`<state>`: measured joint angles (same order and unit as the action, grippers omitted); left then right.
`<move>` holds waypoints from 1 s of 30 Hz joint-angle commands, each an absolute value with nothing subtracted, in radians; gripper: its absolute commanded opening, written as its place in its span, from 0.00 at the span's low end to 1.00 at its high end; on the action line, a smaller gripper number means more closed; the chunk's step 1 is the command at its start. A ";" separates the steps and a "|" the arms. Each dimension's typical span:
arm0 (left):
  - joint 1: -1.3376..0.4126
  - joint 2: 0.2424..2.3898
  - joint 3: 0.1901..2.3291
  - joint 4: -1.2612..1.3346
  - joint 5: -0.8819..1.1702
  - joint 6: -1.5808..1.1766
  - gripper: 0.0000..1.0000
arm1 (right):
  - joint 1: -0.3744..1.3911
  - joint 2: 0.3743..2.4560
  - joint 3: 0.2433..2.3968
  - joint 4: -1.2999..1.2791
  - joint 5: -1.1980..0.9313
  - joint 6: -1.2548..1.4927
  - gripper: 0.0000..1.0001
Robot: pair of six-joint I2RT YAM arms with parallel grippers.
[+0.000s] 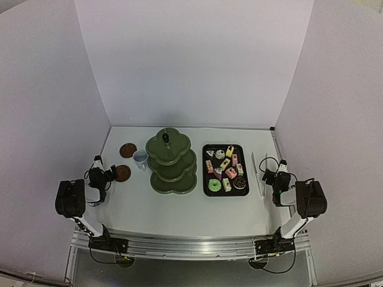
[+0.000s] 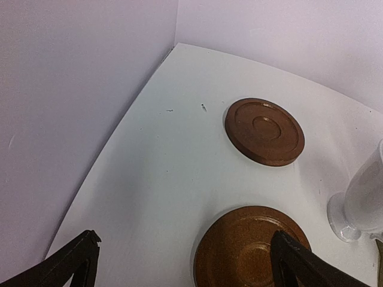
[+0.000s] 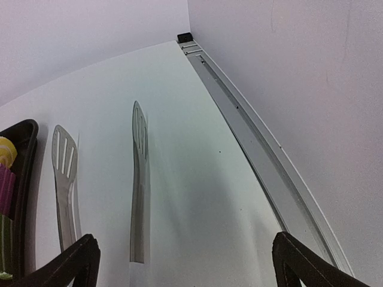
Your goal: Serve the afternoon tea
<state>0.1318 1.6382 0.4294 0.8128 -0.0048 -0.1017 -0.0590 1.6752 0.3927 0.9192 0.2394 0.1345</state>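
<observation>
The olive-green three-tier stand (image 1: 172, 161) stands mid-table with bare tiers. To its right, several small colourful cakes (image 1: 225, 169) lie in a black tray (image 1: 205, 179); a yellow and a pink cake (image 3: 5, 173) show at the right wrist view's left edge. Two brown coasters (image 1: 127, 150) (image 1: 122, 173) lie left of the stand, also seen as the far coaster (image 2: 265, 131) and the near coaster (image 2: 251, 248). A white cup (image 1: 140, 159) (image 2: 365, 200) stands between them and the stand. My left gripper (image 1: 98, 162) (image 2: 184, 239) is open beside the near coaster, its right finger over the coaster's edge. My right gripper (image 1: 281, 166) (image 3: 182, 239) is open and holds nothing.
Metal tongs (image 1: 258, 173) (image 3: 139, 179) lie on the table between the tray and my right gripper. A metal rail (image 3: 257, 149) runs along the right wall. White walls close in the table on the left, back and right.
</observation>
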 commanded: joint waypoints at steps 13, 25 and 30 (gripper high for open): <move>0.136 1.571 0.452 0.789 0.019 -0.074 1.00 | -0.058 1.404 0.505 0.592 0.330 0.173 0.98; 0.136 1.223 0.441 0.624 0.061 -0.095 1.00 | -0.024 1.311 0.838 -0.255 0.303 0.217 0.98; 0.136 1.072 0.517 0.470 0.114 -0.108 1.00 | 0.004 1.393 0.967 -0.547 0.233 0.261 0.98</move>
<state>0.1318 1.1793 0.4256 0.6108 0.0631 -0.0887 -0.0190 1.3360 0.8659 -0.2071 0.2914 0.2097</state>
